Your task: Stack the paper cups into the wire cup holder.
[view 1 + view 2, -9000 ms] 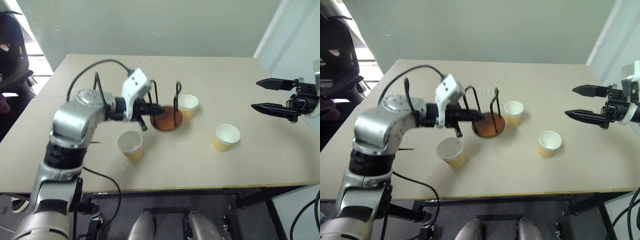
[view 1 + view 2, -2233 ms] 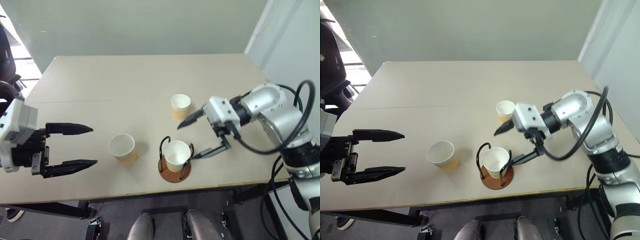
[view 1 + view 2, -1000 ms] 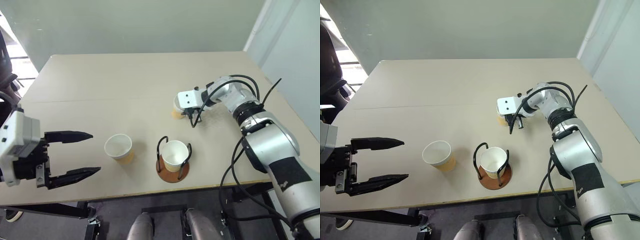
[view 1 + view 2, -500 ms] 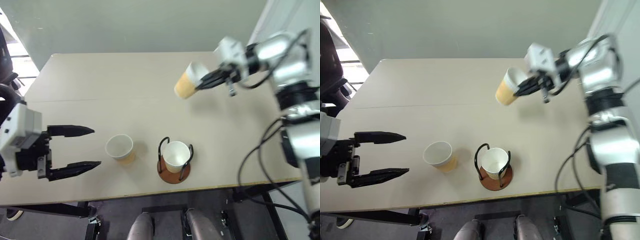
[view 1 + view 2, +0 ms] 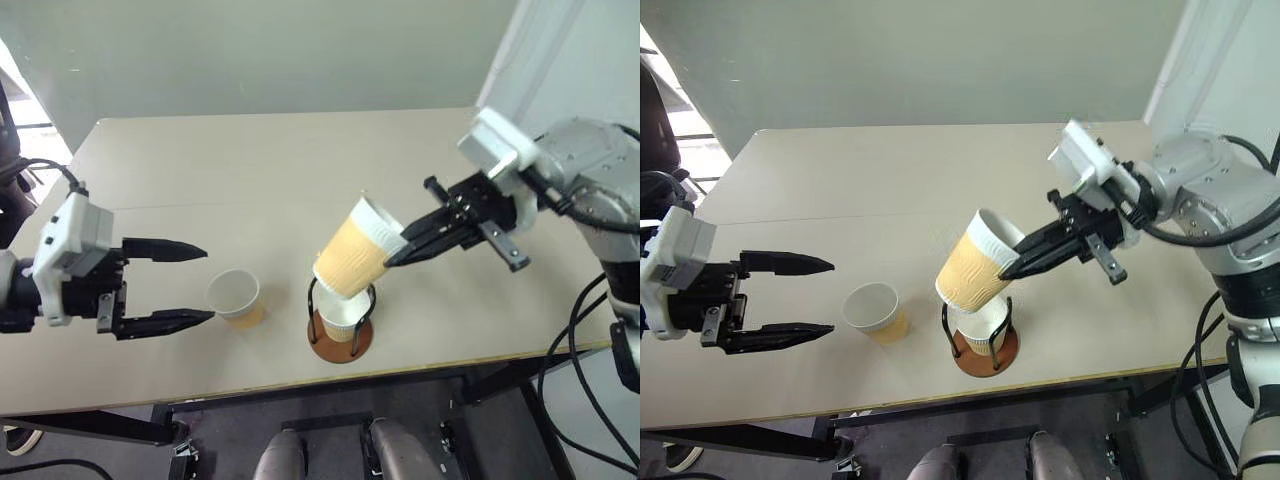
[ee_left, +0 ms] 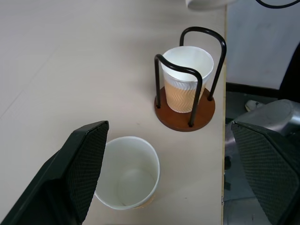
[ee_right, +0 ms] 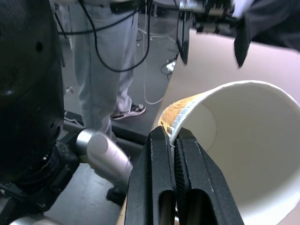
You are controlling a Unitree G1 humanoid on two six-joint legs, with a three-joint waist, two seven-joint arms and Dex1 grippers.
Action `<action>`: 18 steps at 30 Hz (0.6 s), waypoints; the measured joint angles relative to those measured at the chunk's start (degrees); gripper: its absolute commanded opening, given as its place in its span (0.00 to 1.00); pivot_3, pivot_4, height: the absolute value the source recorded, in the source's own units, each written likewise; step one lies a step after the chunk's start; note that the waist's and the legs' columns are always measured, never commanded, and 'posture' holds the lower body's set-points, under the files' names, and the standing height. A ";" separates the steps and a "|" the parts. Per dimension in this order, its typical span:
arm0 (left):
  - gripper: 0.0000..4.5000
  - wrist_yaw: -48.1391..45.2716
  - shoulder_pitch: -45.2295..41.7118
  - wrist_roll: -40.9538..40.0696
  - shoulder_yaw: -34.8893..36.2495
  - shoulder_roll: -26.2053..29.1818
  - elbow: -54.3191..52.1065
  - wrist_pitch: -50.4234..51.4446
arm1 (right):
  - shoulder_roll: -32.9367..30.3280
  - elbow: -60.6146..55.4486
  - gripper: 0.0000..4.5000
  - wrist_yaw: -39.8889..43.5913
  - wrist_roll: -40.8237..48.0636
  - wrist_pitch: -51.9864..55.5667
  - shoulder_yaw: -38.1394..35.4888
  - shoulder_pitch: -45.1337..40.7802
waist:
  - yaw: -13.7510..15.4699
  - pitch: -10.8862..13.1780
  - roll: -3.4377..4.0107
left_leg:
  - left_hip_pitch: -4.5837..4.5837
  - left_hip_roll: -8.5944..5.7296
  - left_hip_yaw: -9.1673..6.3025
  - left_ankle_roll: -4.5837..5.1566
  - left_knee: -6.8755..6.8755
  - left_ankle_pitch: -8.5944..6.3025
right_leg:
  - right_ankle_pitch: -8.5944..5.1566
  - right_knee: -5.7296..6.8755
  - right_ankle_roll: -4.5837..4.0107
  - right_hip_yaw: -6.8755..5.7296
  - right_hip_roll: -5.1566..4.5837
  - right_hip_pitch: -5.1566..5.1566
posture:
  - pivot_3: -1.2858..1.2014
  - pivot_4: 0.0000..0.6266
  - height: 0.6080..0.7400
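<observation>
**Second cup carried over the holder**

On the surface (image 5: 250, 170), the wire cup holder (image 5: 340, 335) near the front edge holds one cup (image 6: 186, 77), half hidden by the lifted cup (image 5: 352, 257). The right gripper (image 5: 392, 258), pinched on its rim, has brought it forward from farther back. Left gripper (image 5: 205, 284) gapes wide beside the loose cup (image 5: 233, 297).
</observation>
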 measured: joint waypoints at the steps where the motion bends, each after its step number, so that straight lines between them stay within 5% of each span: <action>1: 1.00 -0.07 -0.08 0.00 -0.01 0.01 0.01 -0.01 | 0.19 -0.25 0.01 -0.36 -1.03 -0.07 0.01 0.30 | 0.00 0.00 0.00 | -0.01 0.00 0.00 0.00 0.00 0.00 | 0.00 0.00 0.00 0.00 0.00 -0.01 | 0.52 0.24 1.00; 18: 1.00 -0.02 1.85 0.06 0.99 0.09 -0.87 0.43 | 3.73 -0.67 0.01 4.28 -13.31 -5.47 3.14 4.39 | 0.10 -0.02 -0.02 | -0.22 0.01 0.00 0.08 -0.09 -0.15 | -0.02 -0.11 0.04 -0.04 0.01 -0.21 | 0.52 0.24 1.00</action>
